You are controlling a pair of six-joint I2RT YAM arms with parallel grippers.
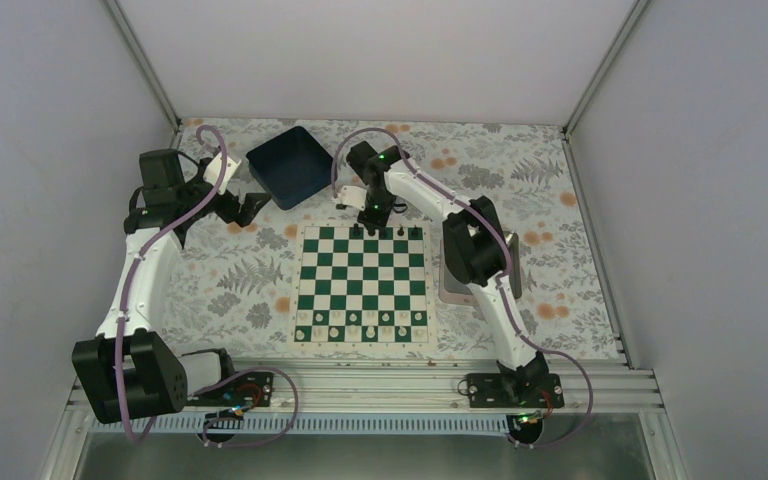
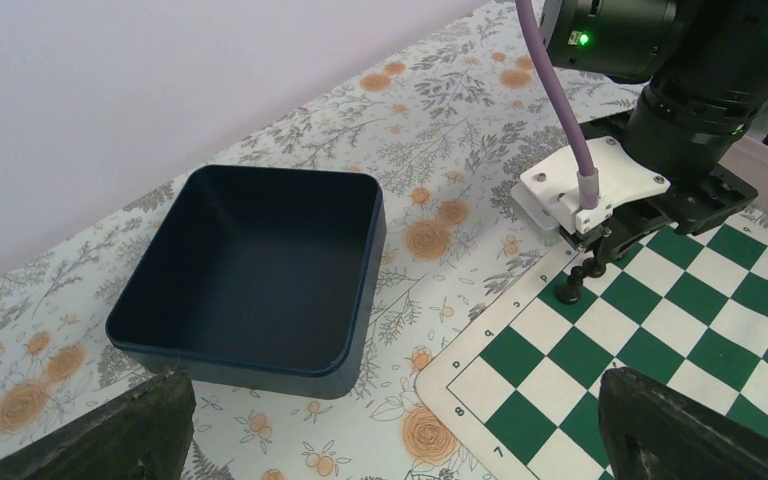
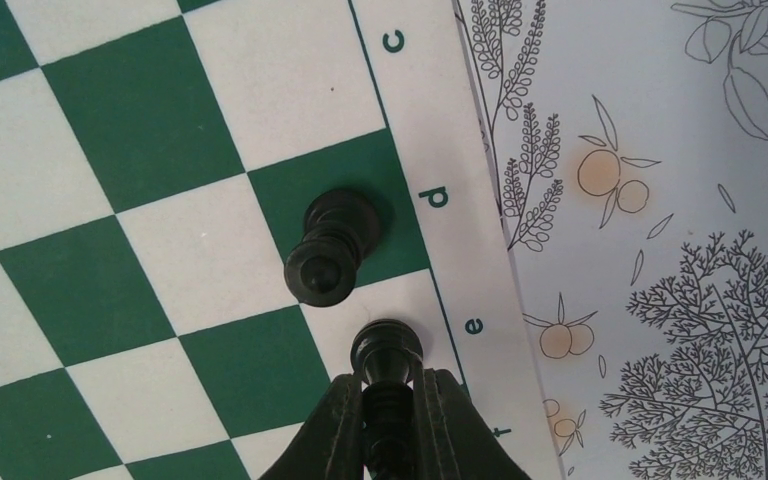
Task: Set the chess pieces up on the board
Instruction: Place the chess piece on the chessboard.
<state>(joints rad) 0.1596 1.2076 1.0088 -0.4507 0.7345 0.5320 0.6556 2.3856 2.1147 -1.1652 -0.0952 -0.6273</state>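
Floral cloth (image 1: 230, 280) is covering the table, and pale walls are closing it in on three sides. Over on the left, the left gripper (image 1: 253, 208) is hovering above the cloth, well clear of the board. Its wrist camera is showing both fingers (image 2: 130, 430) spread wide apart with nothing between them. Just to its right, the dark blue bin (image 1: 290, 165) is sitting near the back edge, close to the board's far left corner.

Moving to the centre, the green and white board (image 1: 363, 283) is lying flat. White pieces (image 1: 370, 320) are lining its two near rows, and a few black chess pieces (image 1: 388, 232) are standing along the far row. The right gripper (image 3: 390, 385) is reaching down over that far row with its fingers pressing in on the stem of a black piece (image 3: 387, 345). That piece is sitting over the white edge square by the printed letter "e". Beside it, another black piece (image 3: 332, 250) is standing on the green square marked "d", and "c" is showing further along the white border. The next letter is being cut off by the fingers.

On the right, a silver tray (image 1: 455, 292) is peeking out beside the board, partly hidden under the right arm.
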